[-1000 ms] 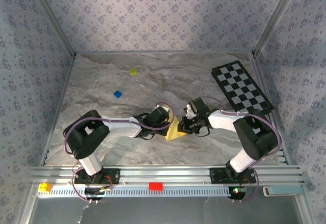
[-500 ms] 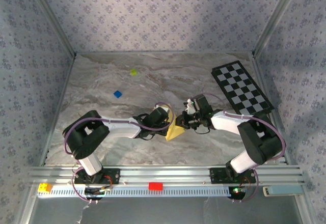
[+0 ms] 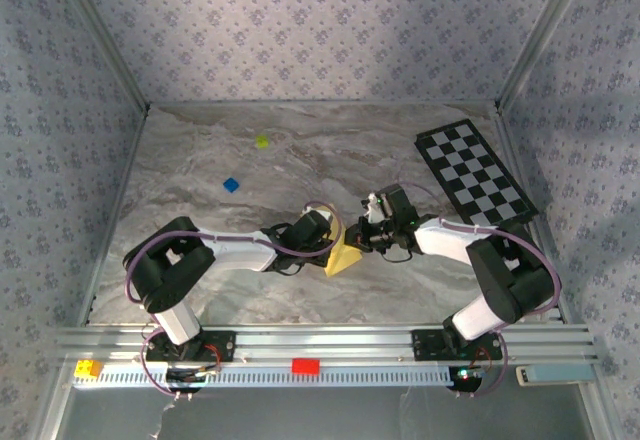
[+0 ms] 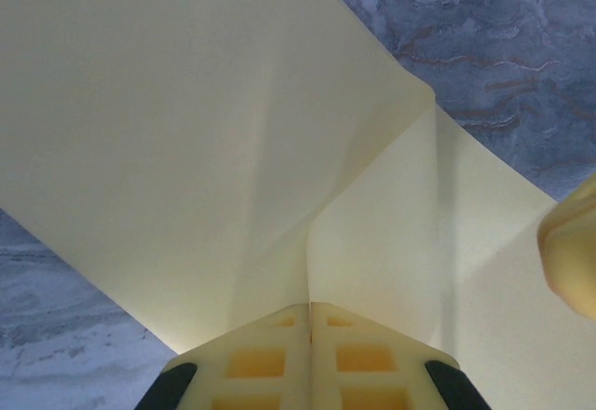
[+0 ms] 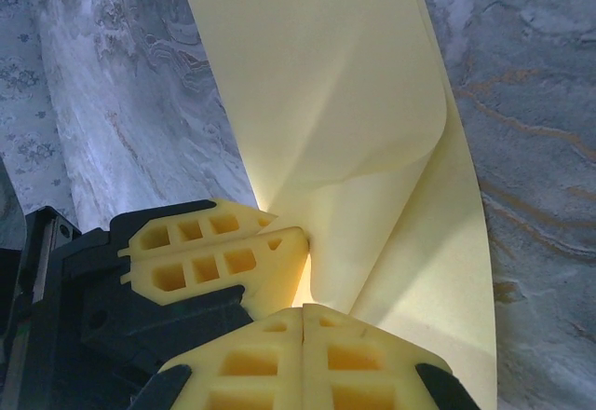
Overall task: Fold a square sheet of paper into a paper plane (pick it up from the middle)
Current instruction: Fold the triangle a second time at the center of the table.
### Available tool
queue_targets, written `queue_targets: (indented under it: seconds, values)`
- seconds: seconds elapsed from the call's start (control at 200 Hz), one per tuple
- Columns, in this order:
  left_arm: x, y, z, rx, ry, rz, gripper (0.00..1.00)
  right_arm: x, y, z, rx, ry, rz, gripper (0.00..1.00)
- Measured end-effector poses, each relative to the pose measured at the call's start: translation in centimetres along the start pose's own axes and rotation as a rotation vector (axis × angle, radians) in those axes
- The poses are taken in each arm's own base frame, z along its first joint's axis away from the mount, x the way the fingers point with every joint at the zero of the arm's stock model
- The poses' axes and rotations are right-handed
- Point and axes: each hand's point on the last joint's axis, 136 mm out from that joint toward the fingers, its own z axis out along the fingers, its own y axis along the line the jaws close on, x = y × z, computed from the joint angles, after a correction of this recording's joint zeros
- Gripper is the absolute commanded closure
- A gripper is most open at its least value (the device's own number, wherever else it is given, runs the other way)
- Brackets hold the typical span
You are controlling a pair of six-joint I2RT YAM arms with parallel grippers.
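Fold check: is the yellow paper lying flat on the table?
No, the paper curls over in a loop, pinched in the left fingers.

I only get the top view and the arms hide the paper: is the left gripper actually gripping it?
Observer: Yes. The left wrist view shows the left gripper shut on the paper's edge.
Operator: And the right one?
Observer: The right gripper is shut but empty, above the paper, close beside the left fingers.
Operator: Is the fold creased flat?
Observer: No. The top flap curls over in a soft bend, not a sharp crease.
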Motion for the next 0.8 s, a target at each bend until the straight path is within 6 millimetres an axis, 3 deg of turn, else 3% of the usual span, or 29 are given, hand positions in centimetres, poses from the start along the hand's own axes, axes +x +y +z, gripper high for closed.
queue_targets:
  seconds: [0.8]
  values:
    - [0.02,0.01,0.00,0.003,-0.004,0.000,1.00,-0.88,-0.26,-0.18,-0.038,-0.009,0.035,0.97]
